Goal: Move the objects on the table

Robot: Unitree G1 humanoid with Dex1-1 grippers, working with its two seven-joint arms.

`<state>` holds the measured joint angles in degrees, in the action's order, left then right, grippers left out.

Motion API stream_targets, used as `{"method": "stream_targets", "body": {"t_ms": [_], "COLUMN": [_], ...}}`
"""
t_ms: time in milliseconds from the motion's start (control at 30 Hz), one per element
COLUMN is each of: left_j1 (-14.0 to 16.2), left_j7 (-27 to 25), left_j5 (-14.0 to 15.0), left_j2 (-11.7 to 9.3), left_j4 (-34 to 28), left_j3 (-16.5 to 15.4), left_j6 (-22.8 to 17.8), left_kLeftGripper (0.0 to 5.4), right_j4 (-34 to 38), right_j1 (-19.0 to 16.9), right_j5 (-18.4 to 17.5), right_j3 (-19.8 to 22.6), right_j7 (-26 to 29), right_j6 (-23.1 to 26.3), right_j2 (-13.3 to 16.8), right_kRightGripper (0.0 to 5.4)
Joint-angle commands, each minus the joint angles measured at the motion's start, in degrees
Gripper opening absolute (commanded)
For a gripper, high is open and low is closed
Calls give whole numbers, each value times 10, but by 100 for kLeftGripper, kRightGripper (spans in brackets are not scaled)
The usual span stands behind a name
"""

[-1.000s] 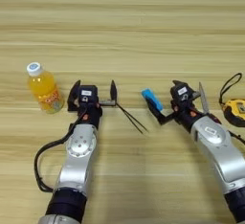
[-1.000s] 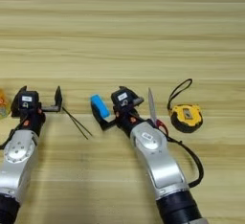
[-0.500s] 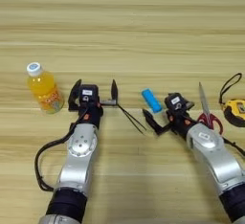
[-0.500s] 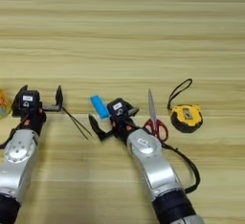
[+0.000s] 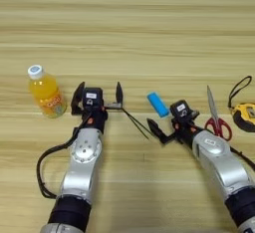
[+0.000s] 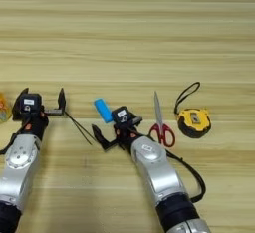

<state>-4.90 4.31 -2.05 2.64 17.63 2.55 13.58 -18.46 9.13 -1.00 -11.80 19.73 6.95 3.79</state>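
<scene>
On the wooden table (image 5: 129, 38) stand an orange juice bottle (image 5: 45, 92) at the left, and thin black sticks (image 5: 135, 122) lying slanted in the middle. A flat light-blue block (image 5: 158, 104) lies just right of them. Red-handled scissors (image 5: 215, 118) point away from me, and a yellow tape measure (image 6: 194, 122) with a black strap sits furthest right. My left gripper (image 5: 98, 95) is open between the bottle and the sticks, its right finger at the sticks' upper end. My right gripper (image 5: 174, 122) is open just below the block, one finger (image 5: 153, 128) reaching toward the sticks' lower end, holding nothing.
Black cables loop beside both forearms near the table's front edge (image 5: 42, 177). The far half of the table shows only bare planks (image 6: 129, 23).
My right gripper has come down to the table by the block and the scissors, which now show in full. The left arm has stayed still.
</scene>
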Motion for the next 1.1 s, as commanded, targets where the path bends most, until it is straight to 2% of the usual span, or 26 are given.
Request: {"method": "stream_targets", "body": {"t_ms": [33,433,667,1100], "left_j1": [4,6,5,7], "left_j7": [2,3,2,1], "left_j5": [-4,-4,-4,-4], "left_j2": [6,7,6,6], "left_j4": [-9,-14,-13,-17], "left_j3": [3,3,3,3], "left_j6": [-10,-12,-12,-12], "left_kLeftGripper": [540,540,540,540], "right_j4": [-9,-19,-45,-70], "right_j1": [5,3,22,35], "right_j5": [15,26,24,20], "right_j3": [-5,-10,-5,9], "right_j7": [-5,-7,-12,-17], "right_j6": [4,8,3,0], "right_j2": [2,1,0,-3], "right_kRightGripper": [512,380,298,156]}}
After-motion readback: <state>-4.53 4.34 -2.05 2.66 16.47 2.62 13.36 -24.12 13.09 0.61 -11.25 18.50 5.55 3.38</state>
